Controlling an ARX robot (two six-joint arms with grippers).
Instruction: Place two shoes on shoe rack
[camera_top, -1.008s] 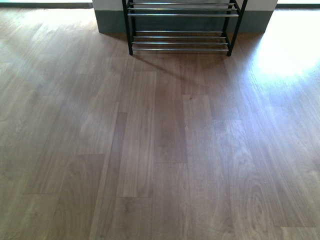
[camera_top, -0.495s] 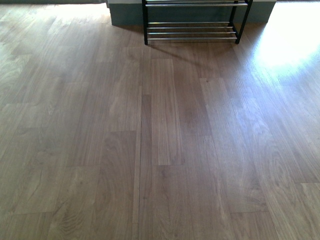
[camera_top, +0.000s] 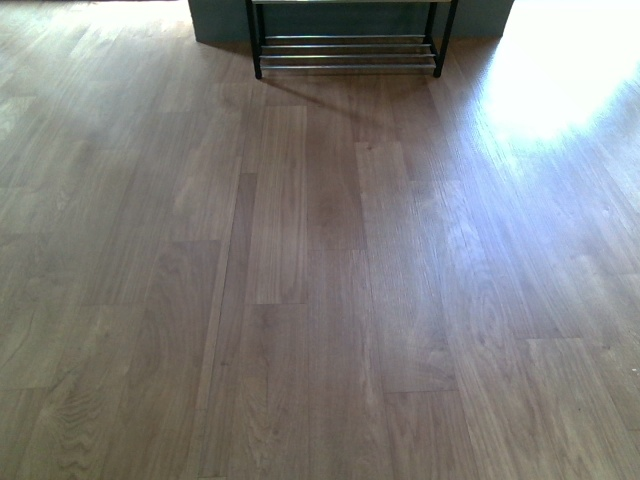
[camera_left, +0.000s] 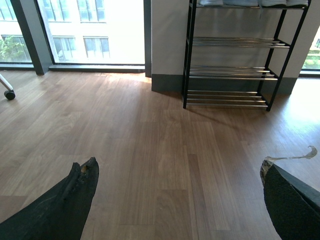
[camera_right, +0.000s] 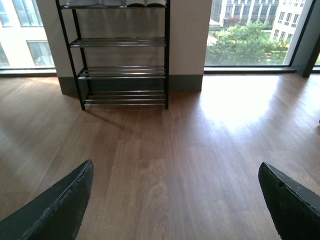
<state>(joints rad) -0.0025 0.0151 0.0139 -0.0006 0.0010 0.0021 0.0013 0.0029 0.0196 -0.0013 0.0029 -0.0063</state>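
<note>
while both jaws stand wide apart and empty, the shoe rack (camera_right: 118, 55) stands against the wall.

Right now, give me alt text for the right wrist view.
A black shoe rack with chrome rods stands against a wall between windows, shoe soles visible on its top tier. The open right gripper frames bare wood floor.

You have no text, label, brand, number or sign to read in any of the three views. The black metal-framed shoe rack with chrome rods (camera_left: 227, 55) carries no marking that you can make out, and the pale soles on its top shelf (camera_right: 116, 3) are too small and cut off to show any print.
</note>
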